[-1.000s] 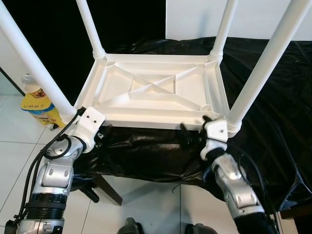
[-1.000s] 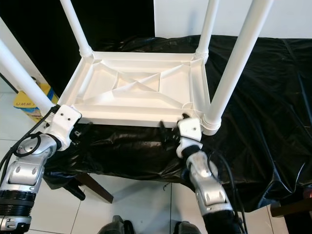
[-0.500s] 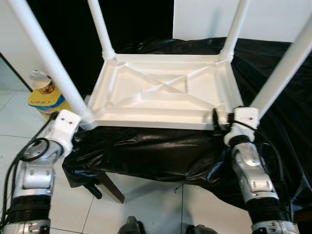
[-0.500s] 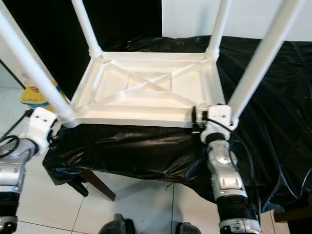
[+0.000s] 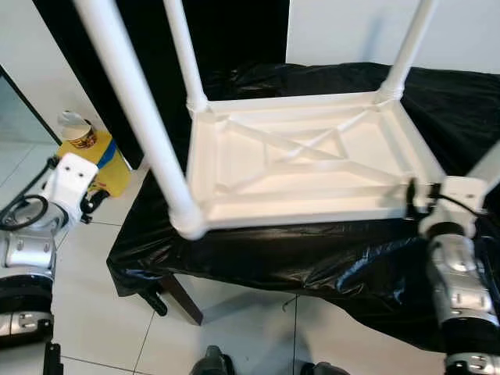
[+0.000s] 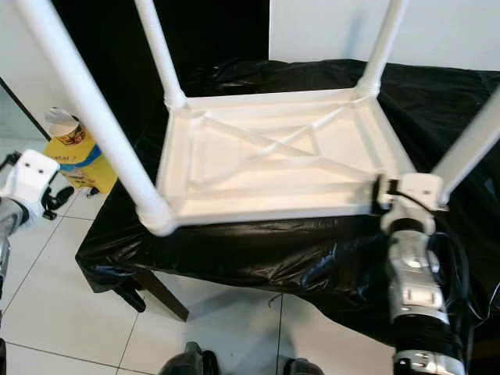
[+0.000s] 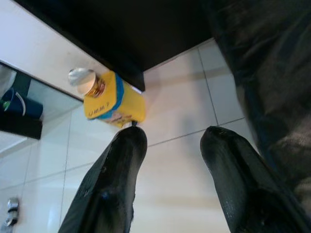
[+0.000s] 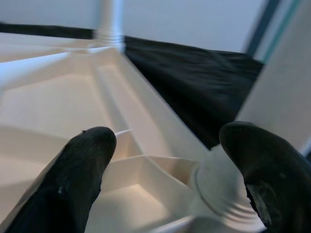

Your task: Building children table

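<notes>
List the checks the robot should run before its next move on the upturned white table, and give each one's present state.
1. Table lies top-down on the black cloth: ok.
2. All four legs fitted: ok; near left leg stands in its corner.
3. Right hand open at the near right corner: ok.
4. Left hand open, off the table, over the floor: not ok for a two-handed hold.
5. Legs tight: cannot tell.

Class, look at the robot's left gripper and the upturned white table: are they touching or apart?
Apart. In the left eye view the left gripper hangs over floor tiles, clear of the white table; the left wrist view shows open fingers above bare floor.
</notes>
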Motion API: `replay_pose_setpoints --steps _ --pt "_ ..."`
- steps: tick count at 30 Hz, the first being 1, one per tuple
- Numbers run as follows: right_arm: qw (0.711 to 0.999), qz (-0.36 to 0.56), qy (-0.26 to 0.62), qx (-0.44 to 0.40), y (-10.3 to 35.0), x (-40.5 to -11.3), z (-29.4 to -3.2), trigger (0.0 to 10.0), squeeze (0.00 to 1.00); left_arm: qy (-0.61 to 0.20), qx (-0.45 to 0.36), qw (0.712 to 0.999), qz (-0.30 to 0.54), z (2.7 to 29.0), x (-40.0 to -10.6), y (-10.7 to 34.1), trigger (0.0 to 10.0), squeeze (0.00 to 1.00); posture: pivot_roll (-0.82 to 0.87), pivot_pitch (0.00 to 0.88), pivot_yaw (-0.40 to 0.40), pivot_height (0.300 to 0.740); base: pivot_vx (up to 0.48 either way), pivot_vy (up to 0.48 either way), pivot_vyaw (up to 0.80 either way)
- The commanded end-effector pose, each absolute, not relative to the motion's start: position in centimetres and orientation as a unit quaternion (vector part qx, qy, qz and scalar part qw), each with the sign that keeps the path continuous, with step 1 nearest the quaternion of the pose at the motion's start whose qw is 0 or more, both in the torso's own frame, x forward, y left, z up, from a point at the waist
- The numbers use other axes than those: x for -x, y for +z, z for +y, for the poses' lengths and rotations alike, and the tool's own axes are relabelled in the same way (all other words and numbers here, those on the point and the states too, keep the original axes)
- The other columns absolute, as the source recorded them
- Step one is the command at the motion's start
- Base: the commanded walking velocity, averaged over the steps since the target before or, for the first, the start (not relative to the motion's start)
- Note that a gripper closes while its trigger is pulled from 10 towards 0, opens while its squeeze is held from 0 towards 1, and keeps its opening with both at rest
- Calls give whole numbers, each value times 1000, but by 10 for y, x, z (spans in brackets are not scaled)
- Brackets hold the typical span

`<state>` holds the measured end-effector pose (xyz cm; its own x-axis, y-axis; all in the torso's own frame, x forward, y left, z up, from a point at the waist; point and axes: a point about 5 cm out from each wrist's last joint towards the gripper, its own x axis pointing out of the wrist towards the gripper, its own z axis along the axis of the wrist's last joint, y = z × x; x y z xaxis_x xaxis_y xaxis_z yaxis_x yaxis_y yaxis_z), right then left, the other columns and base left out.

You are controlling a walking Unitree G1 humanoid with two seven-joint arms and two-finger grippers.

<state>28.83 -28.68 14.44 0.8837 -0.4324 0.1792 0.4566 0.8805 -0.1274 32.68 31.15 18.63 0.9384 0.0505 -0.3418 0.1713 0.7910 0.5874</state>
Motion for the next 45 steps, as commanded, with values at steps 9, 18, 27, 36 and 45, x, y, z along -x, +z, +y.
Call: replay_pose_setpoints --steps 9,18,27,36,45 --pt "971 -66 -221 63 134 -288 -268 10000 0 97 -292 950 49 305 -354 209 10000 0 28 68 47 740 0 0 0" --pt "986 -50 -156 35 119 -286 -215 10000 0 -89 -141 984 -68 224 -369 218 10000 0 24 76 39 740 0 0 0" --pt "989 -38 -139 37 109 -264 -197 10000 0 -176 -66 977 -100 179 -362 211 10000 0 23 91 35 740 0 0 0" --pt "970 -35 -237 43 103 -220 -214 10000 0 -252 -33 962 -102 141 -342 195 10000 0 3 115 43 740 0 0 0" --pt "973 -7 -231 12 94 -228 -206 10000 0 -310 -16 945 -101 118 -324 190 10000 0 2 111 49 740 0 0 0"
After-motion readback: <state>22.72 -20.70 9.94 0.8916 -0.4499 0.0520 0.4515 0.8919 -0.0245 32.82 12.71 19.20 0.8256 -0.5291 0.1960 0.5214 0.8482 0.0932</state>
